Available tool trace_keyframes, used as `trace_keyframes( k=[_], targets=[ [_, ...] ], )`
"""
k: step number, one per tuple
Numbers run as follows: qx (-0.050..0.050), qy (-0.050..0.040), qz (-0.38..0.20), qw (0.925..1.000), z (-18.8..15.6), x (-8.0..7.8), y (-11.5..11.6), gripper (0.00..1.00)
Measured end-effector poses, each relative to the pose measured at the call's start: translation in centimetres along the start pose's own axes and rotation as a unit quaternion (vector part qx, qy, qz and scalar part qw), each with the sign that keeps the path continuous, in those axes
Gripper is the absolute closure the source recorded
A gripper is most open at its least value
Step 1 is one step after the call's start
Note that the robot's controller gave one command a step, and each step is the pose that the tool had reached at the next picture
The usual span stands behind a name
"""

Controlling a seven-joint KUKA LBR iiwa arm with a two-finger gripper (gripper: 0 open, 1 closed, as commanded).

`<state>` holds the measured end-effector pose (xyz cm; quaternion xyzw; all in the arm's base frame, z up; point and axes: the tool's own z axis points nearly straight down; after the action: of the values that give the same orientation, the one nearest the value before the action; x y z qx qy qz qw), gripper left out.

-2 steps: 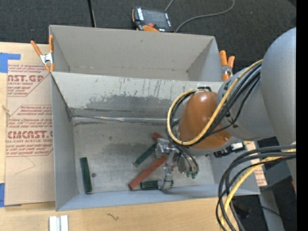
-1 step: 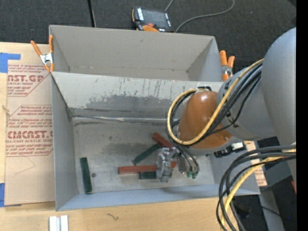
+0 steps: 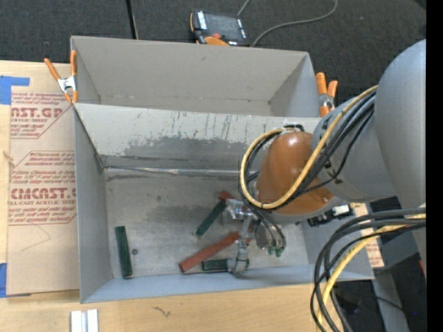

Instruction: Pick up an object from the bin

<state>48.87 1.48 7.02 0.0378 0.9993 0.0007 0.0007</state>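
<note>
My gripper (image 3: 238,241) hangs low near the bin's front right corner, below the orange wrist cover. Its two fingers stand apart, so it is open. The right end of a long red-brown stick (image 3: 206,254) reaches in between them; the stick lies slanted on the floor. Just under that stick, a short dark green piece (image 3: 215,265) rests beside the lower finger. A dark green stick (image 3: 208,221) lies tilted to the gripper's upper left. A small reddish piece (image 3: 225,196) shows just above the upper finger.
Another dark green stick (image 3: 122,252) lies upright along the bin's left wall, far from the gripper. A small green bit (image 3: 278,252) peeks out under the wrist at the right. The front wall is close below the gripper.
</note>
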Motion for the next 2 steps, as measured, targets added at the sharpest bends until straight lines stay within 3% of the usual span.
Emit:
trace_keyframes(
  k=[1, 2],
  targets=[
    [0.000, 0.0024, -0.001, 1.0000, -0.24, 0.02, 0.01, 1.00],
    [-0.001, -0.0080, -0.283, 0.9592, -0.40, -0.15, -0.60, 1.00]
  ],
)
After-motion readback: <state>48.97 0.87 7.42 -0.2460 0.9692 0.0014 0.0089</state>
